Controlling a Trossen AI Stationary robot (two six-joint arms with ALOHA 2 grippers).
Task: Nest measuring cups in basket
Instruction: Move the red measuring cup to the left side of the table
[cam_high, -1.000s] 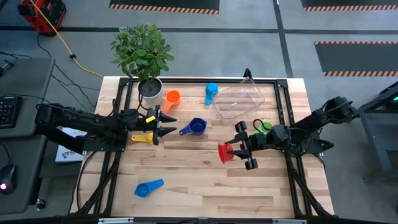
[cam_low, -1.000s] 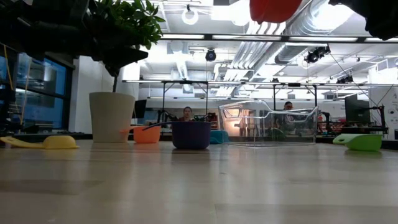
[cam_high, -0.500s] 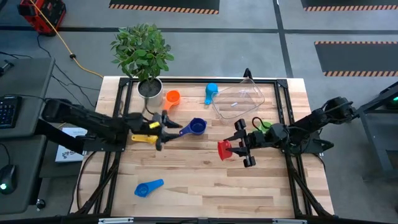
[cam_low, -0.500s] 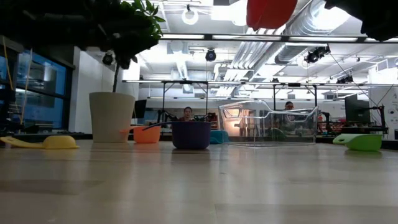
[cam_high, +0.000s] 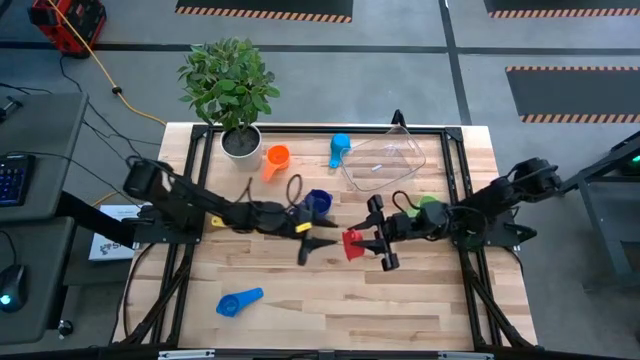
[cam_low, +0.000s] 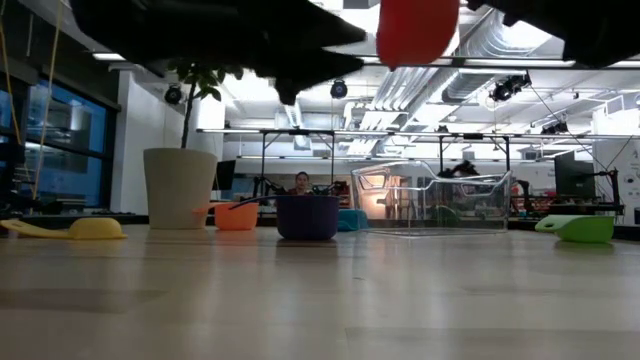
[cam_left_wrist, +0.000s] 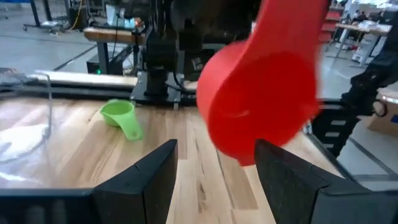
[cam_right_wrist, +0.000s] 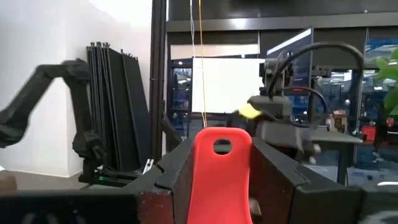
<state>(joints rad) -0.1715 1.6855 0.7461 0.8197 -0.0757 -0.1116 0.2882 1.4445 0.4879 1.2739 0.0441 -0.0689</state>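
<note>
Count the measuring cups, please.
7: orange, light blue, dark blue, yellow, green, front blue on the table; red cup in the right gripper. Some may be hidden.

A table (cam_high: 420, 300) is seen from above, with the plant pot (cam_high: 241, 143) at its far left corner and the basket (cam_high: 383, 160) at the far side, right of centre. Between them two measuring cups (cam_high: 276, 158) (cam_high: 339, 149) are set. Another cup (cam_high: 319, 202) lies near the middle, one (cam_high: 240, 301) near the front left, one (cam_high: 430, 204) just in front of the basket. The left gripper (cam_high: 318, 241) and right gripper (cam_high: 372, 239) face each other at mid-table (a cup (cam_high: 351, 243) is held between them, off the surface).
</note>
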